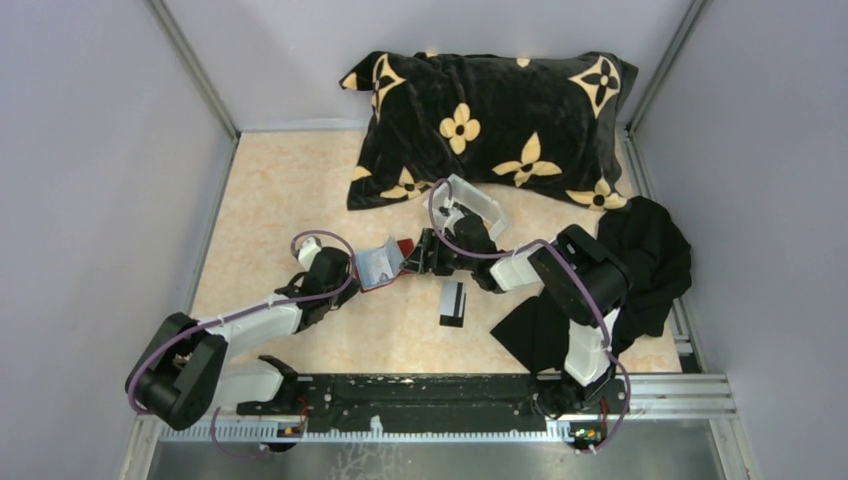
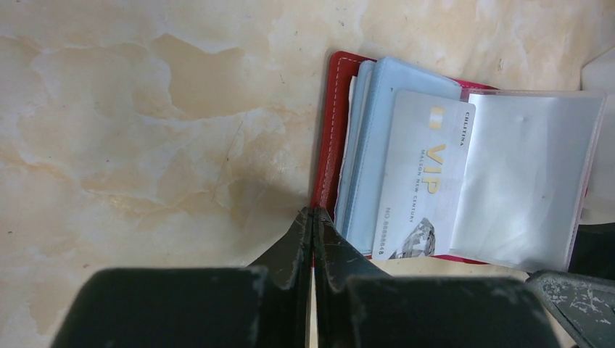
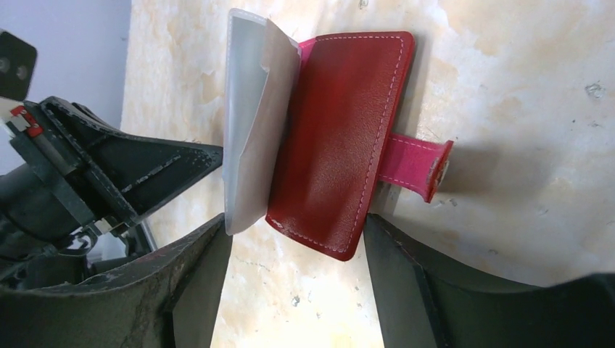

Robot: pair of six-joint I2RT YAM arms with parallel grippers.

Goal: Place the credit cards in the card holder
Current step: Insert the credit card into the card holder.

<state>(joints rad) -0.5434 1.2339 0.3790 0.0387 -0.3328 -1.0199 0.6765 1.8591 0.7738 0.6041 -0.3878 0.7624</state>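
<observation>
The red card holder (image 2: pixel 328 138) lies open like a book, its clear pockets (image 2: pixel 522 174) fanned out. A pale VIP credit card (image 2: pixel 420 181) sits in one pocket. My left gripper (image 2: pixel 312 212) is shut, its tips pinching the edge of the red cover. In the right wrist view the red cover (image 3: pixel 341 138) and pink strap (image 3: pixel 417 159) face me. My right gripper (image 3: pixel 294 232) is open, one finger on each side of the holder's near end. A silver-grey credit card with a black stripe, on top of a black card, lies on the table just in front of the right gripper (image 1: pixel 418 255).
A small white tray (image 1: pixel 472 202) sits behind the right gripper. A black pillow with yellow flowers (image 1: pixel 490 130) fills the back of the table. A black cloth (image 1: pixel 640 270) lies heaped at the right, by the right arm. Walls close in on both sides.
</observation>
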